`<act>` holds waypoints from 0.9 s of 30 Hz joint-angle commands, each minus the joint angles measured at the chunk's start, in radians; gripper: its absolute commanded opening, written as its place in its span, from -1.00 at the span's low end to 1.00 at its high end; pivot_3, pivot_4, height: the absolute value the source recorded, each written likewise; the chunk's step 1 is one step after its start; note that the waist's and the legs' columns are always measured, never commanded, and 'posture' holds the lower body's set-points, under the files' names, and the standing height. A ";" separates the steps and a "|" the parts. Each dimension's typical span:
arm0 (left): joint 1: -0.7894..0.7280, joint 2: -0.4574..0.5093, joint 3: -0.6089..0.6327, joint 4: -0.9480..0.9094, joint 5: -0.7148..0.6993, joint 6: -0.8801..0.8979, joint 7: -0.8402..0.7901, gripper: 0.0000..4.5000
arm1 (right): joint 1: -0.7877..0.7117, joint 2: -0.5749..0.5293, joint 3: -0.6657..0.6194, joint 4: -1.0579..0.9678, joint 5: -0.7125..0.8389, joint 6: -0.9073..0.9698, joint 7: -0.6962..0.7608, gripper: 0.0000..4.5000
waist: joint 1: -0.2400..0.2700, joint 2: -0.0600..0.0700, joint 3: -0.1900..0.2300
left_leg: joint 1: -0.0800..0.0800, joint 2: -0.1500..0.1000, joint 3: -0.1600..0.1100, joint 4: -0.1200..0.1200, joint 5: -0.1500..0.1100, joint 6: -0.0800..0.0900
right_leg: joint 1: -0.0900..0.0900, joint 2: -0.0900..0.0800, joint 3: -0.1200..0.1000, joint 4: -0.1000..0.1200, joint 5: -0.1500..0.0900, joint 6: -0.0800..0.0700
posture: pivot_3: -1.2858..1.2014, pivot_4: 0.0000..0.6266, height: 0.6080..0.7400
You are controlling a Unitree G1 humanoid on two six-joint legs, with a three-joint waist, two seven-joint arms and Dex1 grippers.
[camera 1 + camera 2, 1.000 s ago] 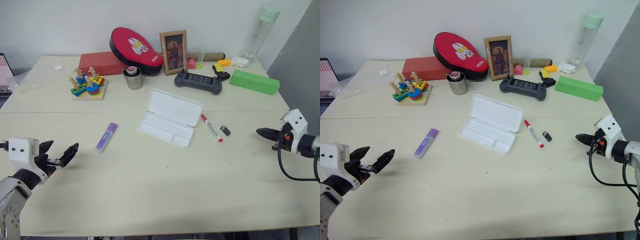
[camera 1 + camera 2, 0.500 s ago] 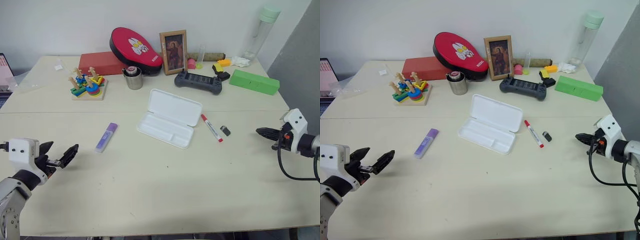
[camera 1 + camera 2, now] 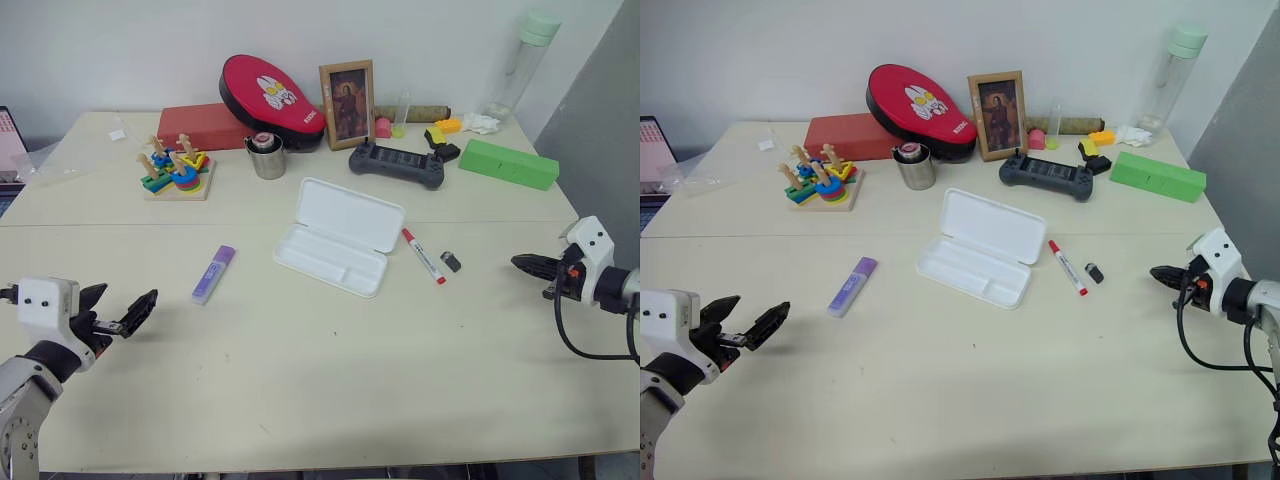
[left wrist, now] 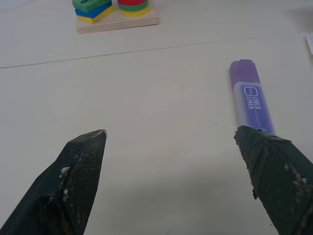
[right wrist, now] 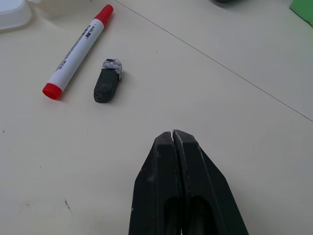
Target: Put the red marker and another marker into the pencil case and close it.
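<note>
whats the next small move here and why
Probably ease the open left hand forward toward the purple highlighter. It lies on the table just ahead of that hand, the pencil case already stands open, and the right hand is shut, short of the red marker.

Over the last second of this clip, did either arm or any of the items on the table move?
Nothing visibly changed. The left gripper still hangs open short of the purple highlighter, the right gripper stays shut short of the red marker, and the pencil case lies open between the two pens, with neither inside.
</note>
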 commanded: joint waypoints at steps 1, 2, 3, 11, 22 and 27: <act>0.000 0.025 0.016 -0.030 -0.005 -0.009 -0.012 1.00 | -0.010 -0.015 -0.008 -0.030 0.002 -0.008 0.008 -0.99 | 0.000 0.000 0.000 | 0.000 0.000 0.000 0.000 0.000 0.000 | 0.000 0.000 0.000 0.000 0.000 0.000 | 0.03 -0.52 1.00; -0.002 0.045 0.011 -0.036 -0.012 0.001 -0.033 1.00 | -0.009 -0.018 -0.003 -0.040 0.005 -0.008 0.020 -0.99 | 0.000 0.000 0.000 | 0.000 0.000 0.000 0.000 0.000 0.000 | 0.000 0.000 0.000 0.000 0.000 0.000 | 0.03 -0.52 1.00; -0.004 0.059 0.008 -0.039 -0.016 0.009 -0.048 1.00 | -0.009 -0.020 0.001 -0.047 0.007 -0.007 0.029 -0.99 | 0.000 0.000 0.000 | 0.000 0.000 0.000 0.000 0.000 0.000 | 0.000 0.000 0.000 0.000 0.000 0.000 | 0.03 -0.52 1.00; -0.122 0.268 -0.075 -0.002 -0.039 0.037 -0.260 1.00 | 0.000 -0.049 0.017 -0.096 0.010 -0.006 0.089 -0.99 | 0.004 0.000 0.000 | 0.000 0.000 0.000 0.000 0.000 0.000 | 0.000 0.000 0.000 0.000 0.000 0.000 | 0.03 -0.52 1.00; -0.543 0.364 -0.502 0.201 0.080 -0.062 -0.562 1.00 | 0.081 -0.096 -0.015 -0.261 0.053 0.031 0.143 -0.99 | 0.003 0.002 0.001 | -0.001 0.000 0.000 -0.001 0.000 0.000 | -0.001 0.000 -0.001 0.000 0.000 0.000 | 0.03 -0.52 1.00; -0.735 0.292 -0.670 0.384 0.191 -0.176 -0.653 1.00 | 0.105 -0.098 -0.017 -0.386 0.094 0.068 0.150 -0.99 | 0.001 0.002 0.001 | -0.001 0.000 0.000 -0.001 0.000 0.000 | -0.001 0.000 -0.001 0.000 0.000 0.000 | 0.03 -0.52 1.00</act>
